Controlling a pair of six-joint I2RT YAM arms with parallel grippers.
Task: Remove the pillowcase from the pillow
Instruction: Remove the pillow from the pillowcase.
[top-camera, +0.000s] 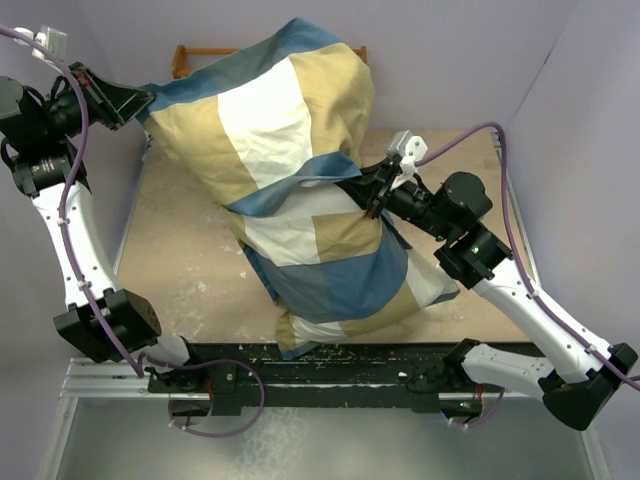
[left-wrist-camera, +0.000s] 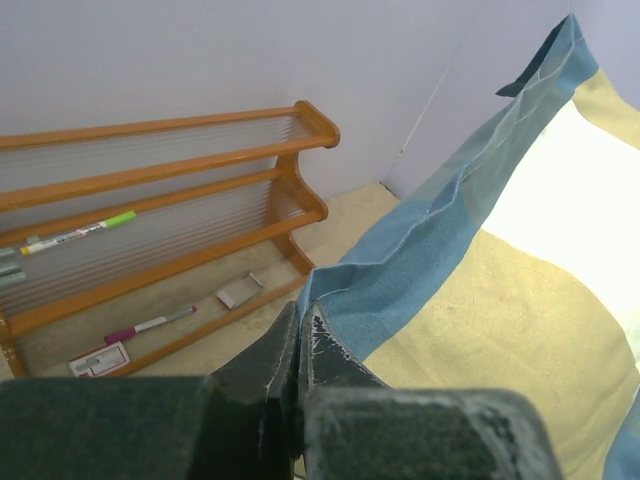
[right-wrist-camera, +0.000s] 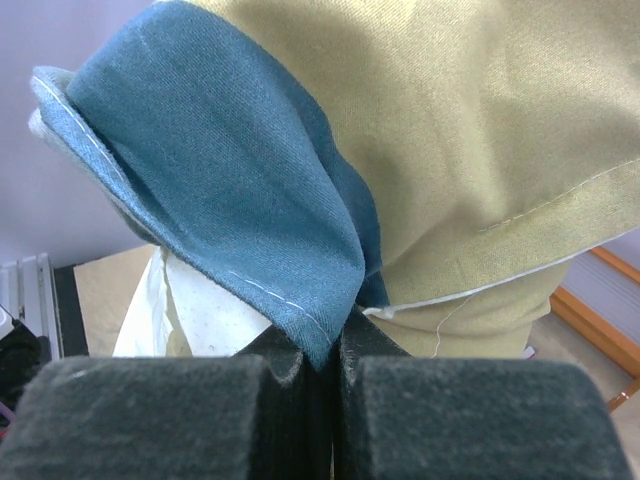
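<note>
The pillowcase (top-camera: 290, 170), in tan, cream and blue blocks, is stretched up across the middle of the table with the pillow inside it. My left gripper (top-camera: 143, 100) is shut on its blue corner edge (left-wrist-camera: 400, 270) at the far left, held high. My right gripper (top-camera: 375, 195) is shut on a blue hem fold (right-wrist-camera: 230, 200) at the case's middle right. A bit of the white pillow (right-wrist-camera: 200, 310) with small specks shows under that fold in the right wrist view. The case's lower part (top-camera: 340, 290) hangs down to the table's near edge.
A wooden rack (left-wrist-camera: 170, 190) with pens and small items lies on the table at the back left; its top also shows in the overhead view (top-camera: 200, 55). Purple walls close in the back and both sides. The arm bases sit on the black rail (top-camera: 330, 375) at the near edge.
</note>
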